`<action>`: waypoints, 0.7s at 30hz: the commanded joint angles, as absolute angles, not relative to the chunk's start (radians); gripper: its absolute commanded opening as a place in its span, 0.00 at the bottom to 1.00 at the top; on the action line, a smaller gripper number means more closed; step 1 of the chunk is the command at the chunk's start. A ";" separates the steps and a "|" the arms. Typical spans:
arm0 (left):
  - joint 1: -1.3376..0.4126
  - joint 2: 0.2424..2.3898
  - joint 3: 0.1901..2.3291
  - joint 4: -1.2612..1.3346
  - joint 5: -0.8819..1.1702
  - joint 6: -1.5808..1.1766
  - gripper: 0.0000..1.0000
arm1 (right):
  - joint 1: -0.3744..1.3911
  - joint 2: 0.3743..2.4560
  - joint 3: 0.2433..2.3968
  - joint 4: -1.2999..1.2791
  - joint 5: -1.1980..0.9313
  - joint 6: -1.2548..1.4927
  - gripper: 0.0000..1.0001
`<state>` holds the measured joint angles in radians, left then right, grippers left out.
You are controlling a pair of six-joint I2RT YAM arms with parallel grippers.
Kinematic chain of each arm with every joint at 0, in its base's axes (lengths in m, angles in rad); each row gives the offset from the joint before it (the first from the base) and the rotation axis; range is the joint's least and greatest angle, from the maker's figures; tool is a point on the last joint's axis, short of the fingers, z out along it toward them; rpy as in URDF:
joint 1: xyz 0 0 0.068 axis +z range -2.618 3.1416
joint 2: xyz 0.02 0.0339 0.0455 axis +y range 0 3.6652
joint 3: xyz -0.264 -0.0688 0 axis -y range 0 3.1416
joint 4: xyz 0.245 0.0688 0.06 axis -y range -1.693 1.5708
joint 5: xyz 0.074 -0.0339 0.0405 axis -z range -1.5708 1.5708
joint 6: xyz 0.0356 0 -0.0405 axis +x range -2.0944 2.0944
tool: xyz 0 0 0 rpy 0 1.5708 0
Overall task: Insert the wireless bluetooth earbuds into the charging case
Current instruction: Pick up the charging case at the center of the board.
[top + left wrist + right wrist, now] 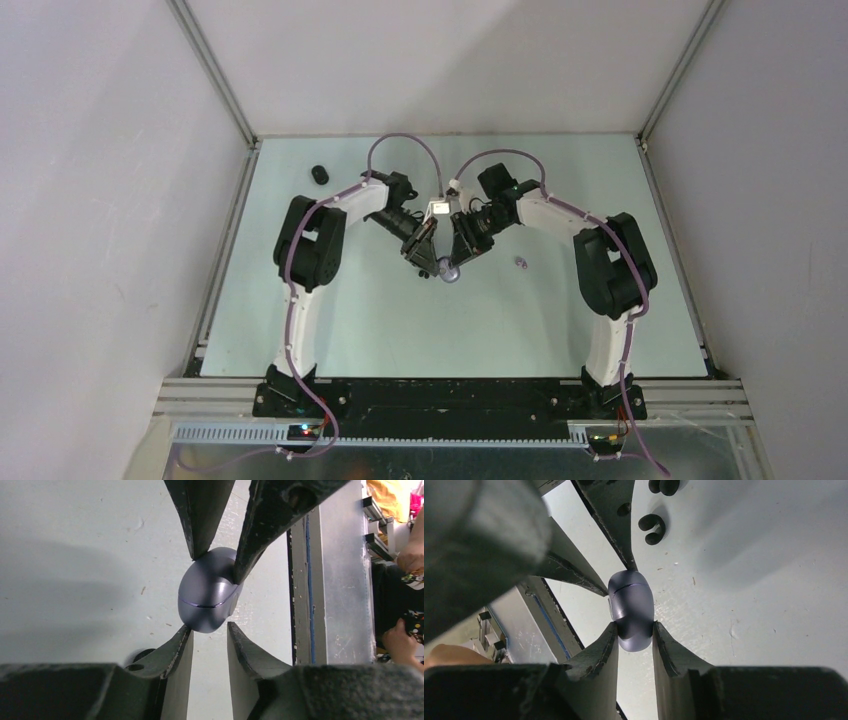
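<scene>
Near edge: black base plate (450, 398) under both arms. Pale mint surface (350, 330), matte, lightly scuffed. Centre: left gripper (209, 626) and right gripper (635, 627) meet tip to tip, the left part open, the right clamped on the glossy lilac-grey oval charging case (205, 590), its lid seam a thin line. Near it, to the right: tiny pale purple earbud (520, 263), lying loose. Far left: small glossy black charging case. Beyond: plain white walls (100, 200), aluminium corner posts (215, 70).
</scene>
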<state>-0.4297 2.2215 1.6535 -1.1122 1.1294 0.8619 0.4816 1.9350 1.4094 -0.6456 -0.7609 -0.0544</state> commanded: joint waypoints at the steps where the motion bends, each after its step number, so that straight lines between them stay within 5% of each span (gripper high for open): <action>1: -0.462 2.216 1.699 -1.213 1.272 0.899 0.35 | 0.490 1.896 1.413 -0.566 -0.742 -0.076 0.29; 11: -0.462 2.236 1.735 -1.285 1.308 0.947 0.61 | 0.490 1.897 1.408 -0.562 -0.758 -0.077 0.29; 21: -0.462 2.255 1.736 -1.251 1.320 0.914 0.66 | 0.472 1.910 1.408 -0.551 -0.832 -0.042 0.29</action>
